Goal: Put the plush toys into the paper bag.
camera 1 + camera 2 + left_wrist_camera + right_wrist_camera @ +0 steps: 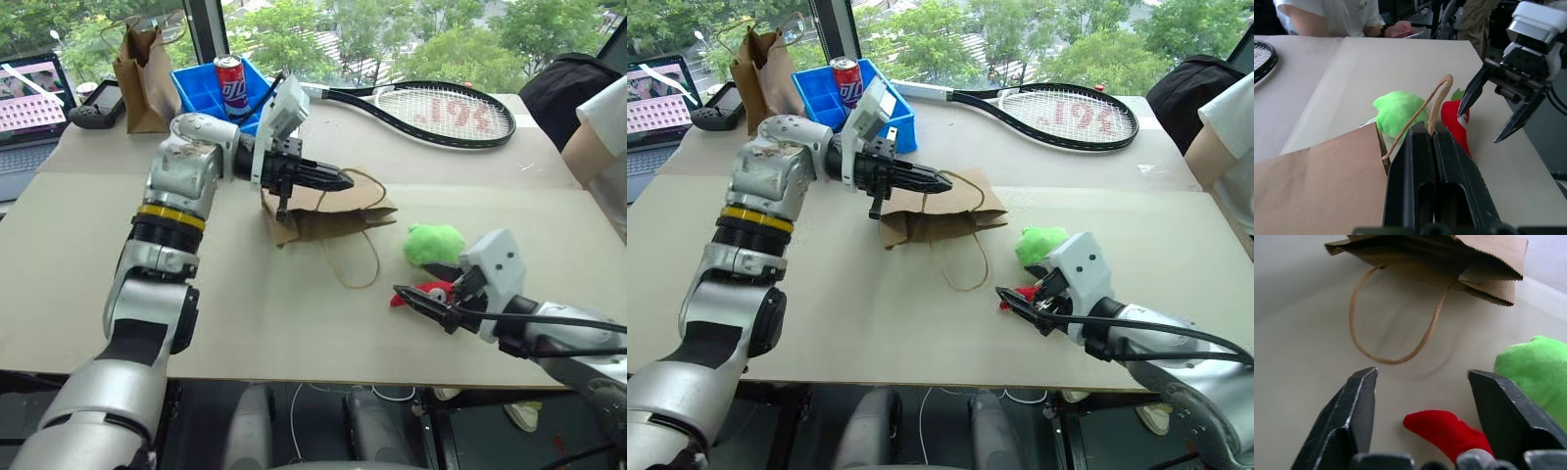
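The brown paper bag (338,217) lies flat on the table, its mouth towards the toys. My left gripper (338,180) is shut on the bag's upper twine handle (1437,95) at the mouth edge and holds it a little above the table. The other handle loop (1386,333) lies on the table. The lime-green plush toy (434,243) sits just right of the bag. The red chili plush toy (1447,431) lies in front of the green one. My right gripper (1422,377) is open, one finger on each side of the red toy's tip.
A tennis racket (441,113) lies at the back right. At the back left are a blue bin (201,88) with a soda can (229,83), a crumpled darker paper bag (142,78) and a laptop (29,108). A person's arm (598,147) is at the right edge.
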